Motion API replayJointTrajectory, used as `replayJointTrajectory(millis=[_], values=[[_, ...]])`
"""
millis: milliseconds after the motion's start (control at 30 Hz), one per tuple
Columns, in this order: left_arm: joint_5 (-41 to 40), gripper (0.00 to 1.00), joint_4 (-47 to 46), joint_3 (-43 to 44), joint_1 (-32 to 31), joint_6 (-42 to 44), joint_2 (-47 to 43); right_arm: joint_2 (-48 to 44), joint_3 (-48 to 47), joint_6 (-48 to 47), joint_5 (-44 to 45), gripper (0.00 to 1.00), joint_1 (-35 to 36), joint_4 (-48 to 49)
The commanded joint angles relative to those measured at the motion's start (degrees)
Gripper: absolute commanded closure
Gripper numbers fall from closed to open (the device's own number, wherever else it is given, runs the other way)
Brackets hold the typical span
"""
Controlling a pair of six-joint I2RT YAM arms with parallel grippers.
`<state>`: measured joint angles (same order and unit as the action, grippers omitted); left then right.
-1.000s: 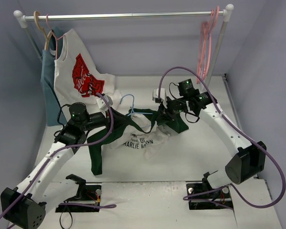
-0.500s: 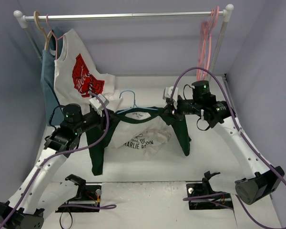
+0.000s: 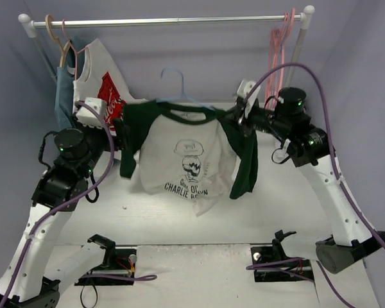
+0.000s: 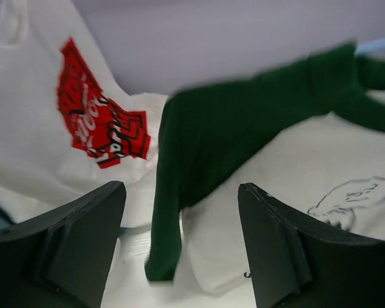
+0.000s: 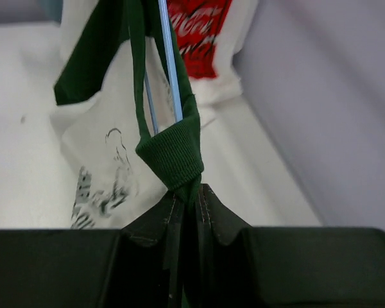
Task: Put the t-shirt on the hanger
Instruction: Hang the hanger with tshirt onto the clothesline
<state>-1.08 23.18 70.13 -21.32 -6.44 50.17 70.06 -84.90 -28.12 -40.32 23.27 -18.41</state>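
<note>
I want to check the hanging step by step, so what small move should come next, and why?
Probably draw the left gripper back, away from the sleeve. Its jaws stand open, gripping nothing, with the green sleeve hanging loose just ahead. The right gripper, shut on the t-shirt's other shoulder at the hanger wire, carries both alone, so backing off should avoid a snag.

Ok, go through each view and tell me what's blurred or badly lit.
Top external: sharp, evenly lit, but the t-shirt slightly blurred by motion. Left wrist: its green sleeve smeared, the left gripper's fingers dark, soft. Right wrist: the hanger wire sharp, the right gripper's fingers black.
</note>
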Motion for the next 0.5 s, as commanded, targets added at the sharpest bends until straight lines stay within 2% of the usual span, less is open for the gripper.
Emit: replayJointTrajectory(millis=[0, 133, 267, 400, 467], values=[[-9.2, 0.29, 2.6, 6.2, 0.3, -3.1, -0.7, 2.0, -11.1, 7.9, 2.8, 1.00, -0.3, 14.8], [-12.2, 0.29, 7.0, 8.4, 0.3, -4.5, 0.2, 5.7, -23.2, 14.3, 6.0, 1.00, -0.3, 22.4], [-13.4, 0.29, 8.7, 9.5, 0.3, -5.2, 0.6, 8.2, -31.3, 17.2, 6.2, 1.00, -0.3, 25.6], [-13.8, 0.29, 9.0, 9.6, 0.3, -5.2, 0.6, 8.7, -33.0, 19.5, 7.3, 1.00, -0.4, 28.8], [-13.9, 0.29, 9.2, 9.3, 0.3, -5.3, 0.6, 7.1, -29.1, 20.8, 11.0, 1.00, -0.3, 31.7]])
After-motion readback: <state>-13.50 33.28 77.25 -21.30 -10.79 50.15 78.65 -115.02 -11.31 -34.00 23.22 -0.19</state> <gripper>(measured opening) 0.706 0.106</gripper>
